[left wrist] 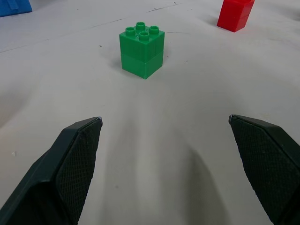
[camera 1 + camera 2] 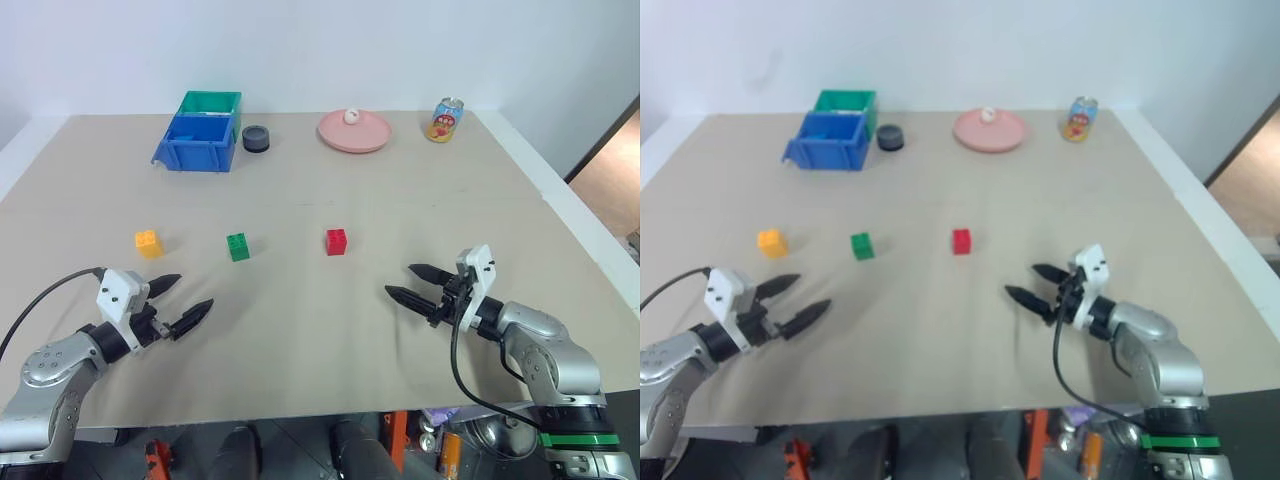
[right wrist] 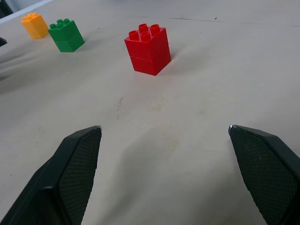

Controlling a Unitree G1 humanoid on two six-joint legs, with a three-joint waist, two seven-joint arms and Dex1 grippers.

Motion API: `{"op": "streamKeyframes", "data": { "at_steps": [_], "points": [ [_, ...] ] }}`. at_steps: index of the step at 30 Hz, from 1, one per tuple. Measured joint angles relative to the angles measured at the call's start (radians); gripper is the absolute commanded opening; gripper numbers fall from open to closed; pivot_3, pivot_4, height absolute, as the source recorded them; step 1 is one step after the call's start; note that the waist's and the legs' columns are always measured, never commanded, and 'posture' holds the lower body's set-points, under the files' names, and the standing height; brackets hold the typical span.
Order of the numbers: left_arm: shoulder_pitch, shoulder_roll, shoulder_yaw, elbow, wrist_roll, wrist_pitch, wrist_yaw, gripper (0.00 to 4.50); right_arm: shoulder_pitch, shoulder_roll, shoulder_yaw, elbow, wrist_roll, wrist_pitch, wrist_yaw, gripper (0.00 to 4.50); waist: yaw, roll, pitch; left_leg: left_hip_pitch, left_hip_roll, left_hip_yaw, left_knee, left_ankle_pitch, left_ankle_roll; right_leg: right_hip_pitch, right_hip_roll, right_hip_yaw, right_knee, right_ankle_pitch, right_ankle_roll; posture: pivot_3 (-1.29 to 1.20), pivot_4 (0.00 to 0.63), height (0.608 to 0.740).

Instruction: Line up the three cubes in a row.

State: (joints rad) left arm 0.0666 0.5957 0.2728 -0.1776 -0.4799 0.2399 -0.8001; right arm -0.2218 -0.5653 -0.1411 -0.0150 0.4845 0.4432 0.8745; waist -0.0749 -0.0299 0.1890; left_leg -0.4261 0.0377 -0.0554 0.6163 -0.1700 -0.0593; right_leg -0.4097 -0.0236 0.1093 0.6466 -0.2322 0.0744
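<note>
Three studded cubes stand apart across the middle of the table: a yellow-orange cube (image 2: 148, 242) on the left, a green cube (image 2: 238, 246) in the centre and a red cube (image 2: 336, 241) to its right. My left gripper (image 2: 178, 302) hovers open near the table's front left, short of the green cube (image 1: 142, 51). My right gripper (image 2: 416, 282) is open at the front right, aimed toward the red cube (image 3: 147, 49), with nothing between its fingers.
At the back of the table stand a blue bin (image 2: 196, 143) with a green bin (image 2: 211, 103) behind it, a dark round container (image 2: 256, 138), a pink plate (image 2: 355, 133) with a small white thing on it, and a drink can (image 2: 445, 120).
</note>
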Motion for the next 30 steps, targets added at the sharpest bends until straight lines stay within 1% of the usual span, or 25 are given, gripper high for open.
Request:
{"op": "streamKeyframes", "data": {
  "at_steps": [2,4,7,10,13,14,17,20,25,30],
  "points": [
    [-0.001,0.000,0.000,0.001,-0.002,0.000,-0.004,4.48,0.000,0.001,0.000,-0.001,0.000,0.000,-0.003,4.50,0.000,0.000,0.000,0.000,0.000,0.000,0.000,0.000,0.000,0.000,0.000,0.000,0.000,0.000,0.000,0.00,0.150,0.736],
    [-0.002,0.006,0.001,0.001,-0.026,-0.002,-0.044,4.48,0.000,0.023,0.001,-0.018,-0.002,0.005,-0.033,4.50,-0.001,0.000,0.000,0.000,0.000,0.000,0.000,0.000,0.000,0.000,0.000,0.000,0.000,0.000,0.000,0.00,0.150,0.736],
    [-0.015,0.022,0.001,0.001,-0.063,-0.015,-0.123,4.48,0.002,0.099,0.019,-0.097,0.002,0.046,-0.127,4.50,-0.001,0.000,0.000,0.000,0.002,0.000,0.000,0.000,0.000,-0.001,0.002,0.000,0.000,0.001,-0.001,0.00,0.150,0.736],
    [-0.025,0.034,0.003,-0.002,-0.082,-0.025,-0.162,4.48,0.023,0.122,0.038,-0.171,0.012,0.095,-0.169,4.50,0.000,0.000,0.000,0.000,0.002,0.000,0.000,0.000,0.000,-0.001,0.001,0.000,0.000,0.001,-0.001,0.00,0.150,0.736],
    [-0.048,0.057,0.001,-0.035,-0.102,-0.025,-0.207,4.48,0.026,0.136,0.082,-0.227,0.019,0.152,-0.201,4.50,0.000,0.000,0.000,-0.001,0.002,0.000,0.000,0.000,0.000,-0.001,0.001,0.000,0.000,0.001,-0.001,0.00,0.150,0.736],
    [-0.078,0.062,-0.006,-0.052,-0.110,-0.025,-0.220,4.48,0.012,0.145,0.120,-0.236,0.001,0.169,-0.224,4.50,0.000,0.000,0.000,0.000,0.002,0.000,0.000,0.000,0.000,-0.001,0.001,-0.001,0.000,0.001,-0.002,0.00,0.150,0.736],
    [-0.145,0.071,-0.046,-0.102,-0.113,-0.023,-0.244,4.48,-0.037,0.168,0.215,-0.240,-0.063,0.184,-0.274,4.50,0.000,0.000,0.000,0.000,0.002,0.000,0.000,0.000,0.000,-0.001,0.001,-0.001,0.000,0.002,-0.003,0.00,0.150,0.736],
    [-0.181,0.070,-0.097,-0.136,-0.120,0.005,-0.254,4.48,-0.089,0.192,0.250,-0.231,-0.111,0.184,-0.321,4.50,0.000,0.000,0.000,0.000,0.002,0.000,0.000,0.000,0.000,-0.001,0.001,-0.001,0.000,0.002,-0.002,0.00,0.150,0.736],
    [-0.211,0.062,-0.152,-0.151,-0.121,0.023,-0.258,4.48,-0.134,0.228,0.264,-0.195,-0.182,0.126,-0.371,4.50,0.000,0.000,0.000,-0.001,0.003,0.000,-0.001,0.000,0.000,-0.002,0.003,-0.001,0.000,0.000,-0.002,0.00,0.150,0.736],
    [-0.211,0.060,-0.167,-0.151,-0.119,0.026,-0.261,4.48,-0.142,0.231,0.263,-0.195,-0.213,0.113,-0.380,4.50,0.000,0.000,0.000,-0.001,0.004,0.000,-0.001,0.000,0.000,-0.002,0.004,-0.001,0.000,0.000,-0.002,0.00,0.150,0.736]
  ]
}}
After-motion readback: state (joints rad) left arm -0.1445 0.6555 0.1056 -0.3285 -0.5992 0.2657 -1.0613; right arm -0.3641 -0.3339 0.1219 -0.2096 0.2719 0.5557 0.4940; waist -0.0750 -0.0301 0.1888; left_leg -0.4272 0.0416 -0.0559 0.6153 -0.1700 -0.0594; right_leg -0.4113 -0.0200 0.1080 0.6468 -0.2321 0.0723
